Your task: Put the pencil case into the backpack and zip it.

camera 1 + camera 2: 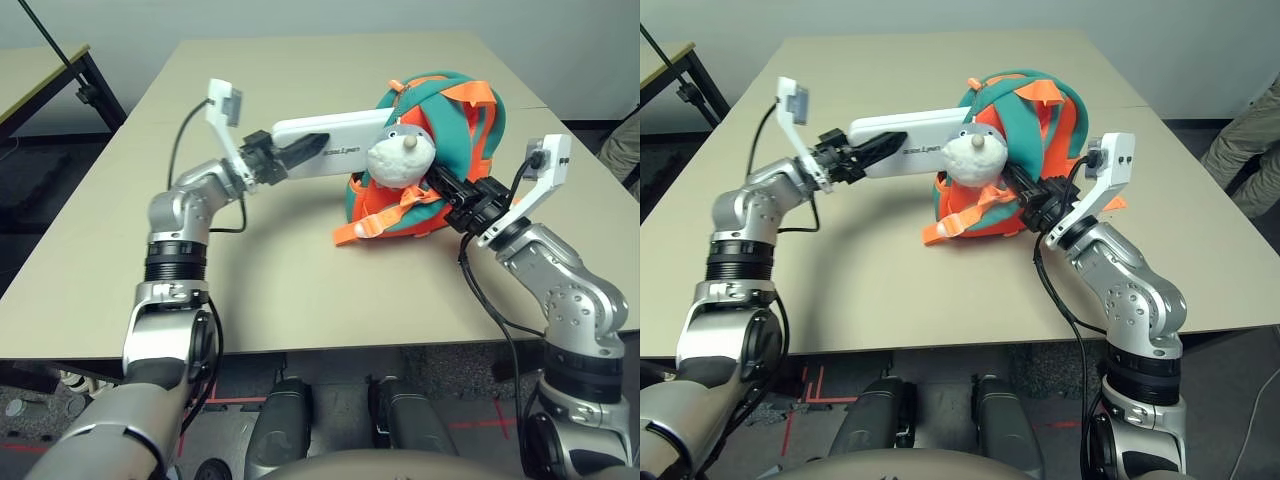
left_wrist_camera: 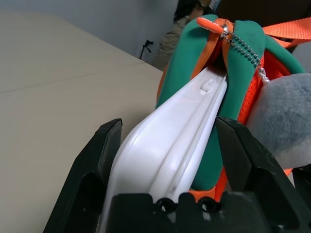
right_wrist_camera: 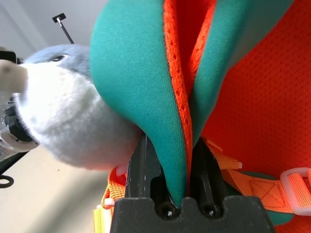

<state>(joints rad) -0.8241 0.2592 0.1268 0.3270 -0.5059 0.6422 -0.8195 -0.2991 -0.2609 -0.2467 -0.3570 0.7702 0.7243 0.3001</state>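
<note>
My left gripper (image 1: pixel 303 153) is part open around the near end of the white pencil case (image 1: pixel 340 135), not gripping it. The case's far end pokes into the open top of the teal and orange backpack (image 1: pixel 450 110), between its teal lips (image 2: pixel 194 58). A grey-white plush charm (image 1: pixel 400 155) hangs on the backpack's front, partly covering the case's end. My right gripper (image 1: pixel 442 186) reaches in from the right beside the charm. In the right wrist view its fingers (image 3: pixel 143 160) are shut on a teal fold of the backpack (image 3: pixel 146 73).
The backpack stands at the middle right of the beige table (image 1: pixel 280 270), orange straps (image 1: pixel 380 222) spilling toward me. Another table (image 1: pixel 40 70) stands at the back left. A person's leg (image 1: pixel 1250 130) shows at the right edge.
</note>
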